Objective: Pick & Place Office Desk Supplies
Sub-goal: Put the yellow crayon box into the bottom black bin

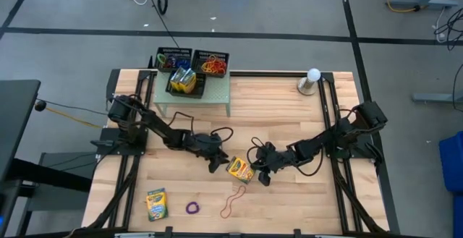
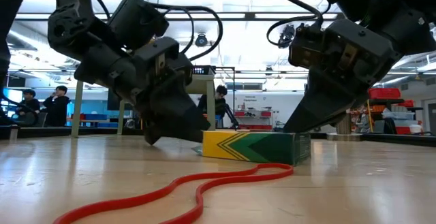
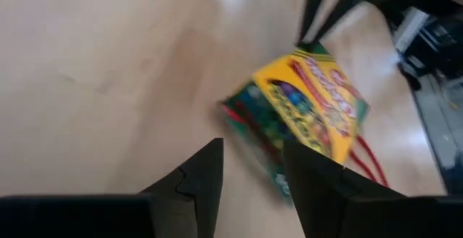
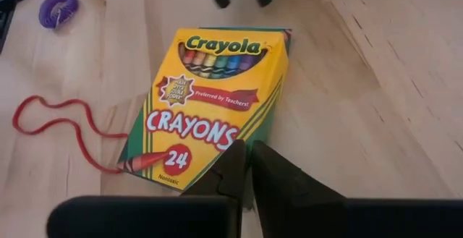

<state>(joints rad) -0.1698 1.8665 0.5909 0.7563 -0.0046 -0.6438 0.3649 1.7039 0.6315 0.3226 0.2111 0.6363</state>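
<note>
High view shows the yellow-and-green cardboard crayon box lying flat on the pale wooden table at centre, between the left gripper at its nine o'clock, fingers parted and off it, and the right gripper at three o'clock, fingers nearly together at the box's edge.

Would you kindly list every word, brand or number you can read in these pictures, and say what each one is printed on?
"Crayola": top of the crayon box lying on the table between the two arms.
"CRAYONS": across the same box's front.
"24": in the red circle near its lower edge.
"Preferred by Teachers!": on its red ribbon, only just readable.
"Nontoxic": beneath the 24, tiny and uncertain.
Second crayon box near the table's front: print too small.
Boxes in the mesh tray: unreadable.
</note>
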